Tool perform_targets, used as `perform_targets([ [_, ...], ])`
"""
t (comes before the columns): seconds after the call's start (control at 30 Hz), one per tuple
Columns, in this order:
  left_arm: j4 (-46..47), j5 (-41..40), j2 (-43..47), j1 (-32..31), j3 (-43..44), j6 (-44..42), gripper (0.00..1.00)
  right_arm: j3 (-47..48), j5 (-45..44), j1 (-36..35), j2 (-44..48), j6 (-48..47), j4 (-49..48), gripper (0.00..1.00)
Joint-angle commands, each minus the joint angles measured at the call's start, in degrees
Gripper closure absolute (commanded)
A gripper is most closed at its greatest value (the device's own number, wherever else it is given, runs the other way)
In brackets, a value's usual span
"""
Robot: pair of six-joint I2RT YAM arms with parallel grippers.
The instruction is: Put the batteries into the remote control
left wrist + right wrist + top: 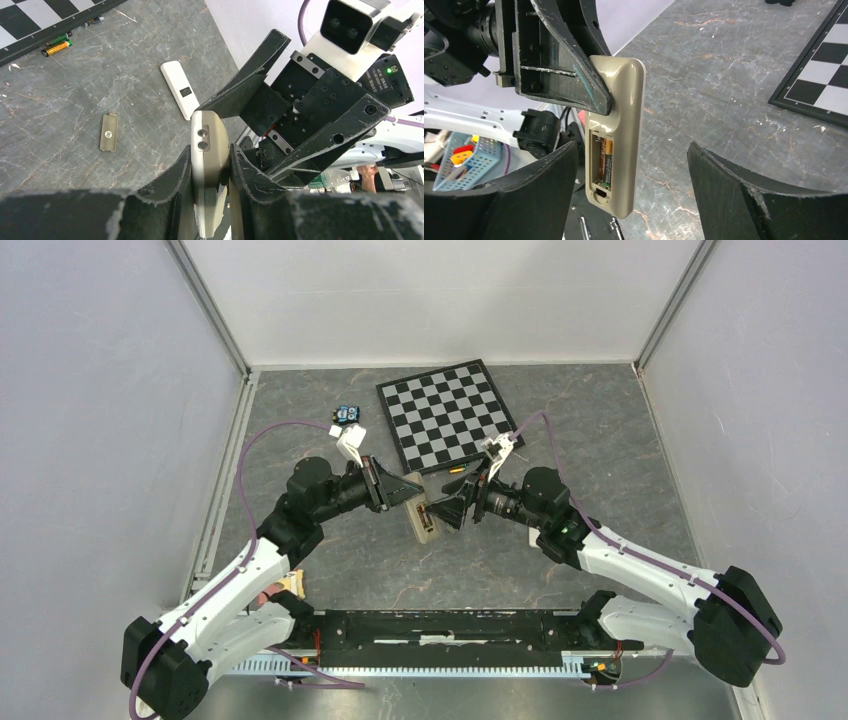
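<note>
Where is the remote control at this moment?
In the top view the remote control is near the centre, clamped in the fingers of the left gripper, below the near corner of the chessboard; the open right gripper faces it.

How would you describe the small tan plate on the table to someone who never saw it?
In the left wrist view, the chessboard fills the top left, with loose batteries along its edge. Below them on the grey table lies the tan plate, left of a white slab. Unlike the slab, it is tan, shorter, and bears a round mark.
</note>
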State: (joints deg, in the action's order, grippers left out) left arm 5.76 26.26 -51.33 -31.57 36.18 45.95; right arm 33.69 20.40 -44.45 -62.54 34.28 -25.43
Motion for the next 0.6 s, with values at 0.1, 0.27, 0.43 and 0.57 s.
perform_targets([
  [0.1,1.7,2.7,-0.3,0.2,2.6,-2.9,0.98,3.3,-0.2,-0.3,-0.8,-9.5,3.7,0.22],
  [0.27,1.7,3.1,-0.4,0.2,2.7,-2.8,0.98,4.4,1.4,-1.3,-2.2,-12.1,3.5,0.26],
  [0.43,1.2,3.1,0.2,0.2,3.1,-2.8,0.98,4.5,2.2,-1.9,-2.6,-12.7,3.1,0.24],
  [0.57,1.0,3.5,0.2,0.2,3.1,-2.8,0.98,4.4,1.6,-2.0,-3.1,-12.5,2.9,0.24],
])
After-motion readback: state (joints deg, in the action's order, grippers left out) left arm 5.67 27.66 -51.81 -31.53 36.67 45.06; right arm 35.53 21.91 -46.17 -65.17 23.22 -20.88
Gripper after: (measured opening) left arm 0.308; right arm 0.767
